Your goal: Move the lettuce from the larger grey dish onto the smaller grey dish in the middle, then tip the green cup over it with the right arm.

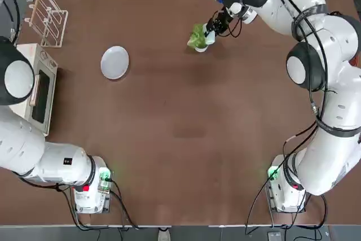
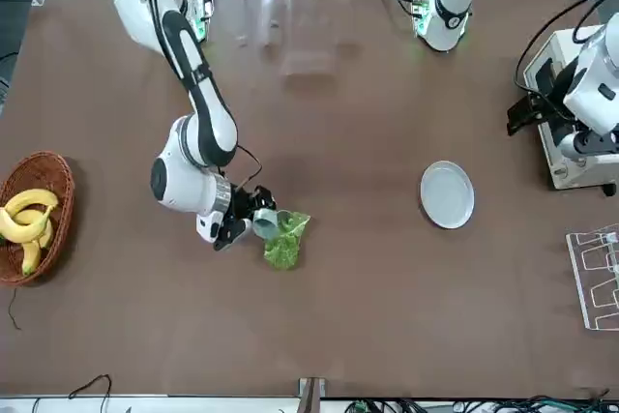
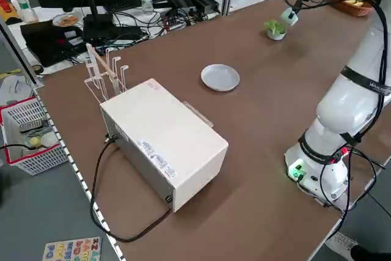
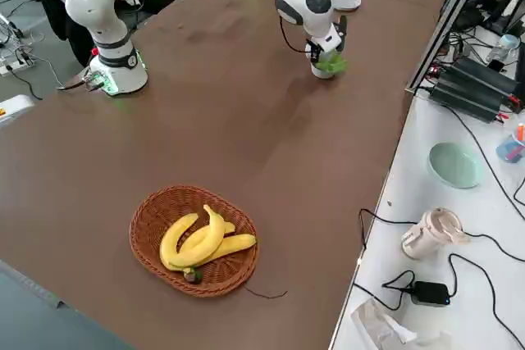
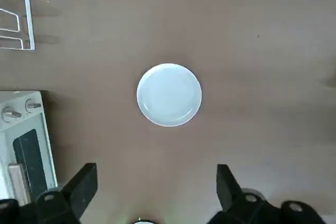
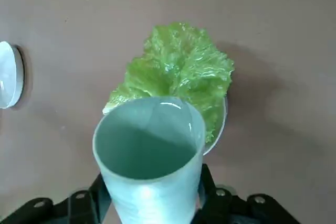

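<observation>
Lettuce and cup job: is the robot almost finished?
Nearly. The lettuce already sits on the small bowl, and the big plate is bare. Right now the right gripper holds the green cup tilted over the lettuce. What's left is finishing the tip. The left gripper waits open above the plate.

A white oven [image 3: 165,145] sits near a grey plate [image 3: 220,77]; far off, lettuce [image 3: 274,27] fills a bowl [image 3: 276,35].
</observation>
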Robot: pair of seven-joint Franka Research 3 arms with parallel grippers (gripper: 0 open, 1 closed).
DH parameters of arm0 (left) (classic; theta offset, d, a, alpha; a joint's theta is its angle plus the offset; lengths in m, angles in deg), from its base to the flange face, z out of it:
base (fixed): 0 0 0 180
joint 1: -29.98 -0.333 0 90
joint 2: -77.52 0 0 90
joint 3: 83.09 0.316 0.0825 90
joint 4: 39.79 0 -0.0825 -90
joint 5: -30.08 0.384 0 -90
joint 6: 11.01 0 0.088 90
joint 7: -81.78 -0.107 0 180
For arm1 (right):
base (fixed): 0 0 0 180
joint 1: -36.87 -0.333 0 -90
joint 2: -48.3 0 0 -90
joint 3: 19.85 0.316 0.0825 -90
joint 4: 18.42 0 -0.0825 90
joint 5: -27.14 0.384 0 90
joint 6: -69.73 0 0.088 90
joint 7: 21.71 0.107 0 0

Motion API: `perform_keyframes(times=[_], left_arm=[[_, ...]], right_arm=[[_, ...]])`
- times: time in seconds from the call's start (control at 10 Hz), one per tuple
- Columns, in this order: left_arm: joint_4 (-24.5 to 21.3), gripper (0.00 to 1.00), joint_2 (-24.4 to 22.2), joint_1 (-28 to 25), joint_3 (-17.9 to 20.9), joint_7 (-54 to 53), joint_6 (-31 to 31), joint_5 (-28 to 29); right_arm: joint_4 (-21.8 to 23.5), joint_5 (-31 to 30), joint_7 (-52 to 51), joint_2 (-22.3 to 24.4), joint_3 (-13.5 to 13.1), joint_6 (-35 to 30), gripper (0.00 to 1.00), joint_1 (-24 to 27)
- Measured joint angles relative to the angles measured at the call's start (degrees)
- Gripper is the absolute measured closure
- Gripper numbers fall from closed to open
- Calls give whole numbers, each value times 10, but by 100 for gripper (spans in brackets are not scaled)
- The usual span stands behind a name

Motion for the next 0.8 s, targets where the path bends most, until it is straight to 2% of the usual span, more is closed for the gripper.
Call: perform_keyframes(times=[0.2,0.8], left_arm=[[14,0,-1,5,-16,8,-2,18],[16,0,-2,-2,-14,8,-2,22]], right_arm=[[-4,0,11,0,-1,-7,32,0],[-7,-10,19,-3,-3,-14,32,0]])
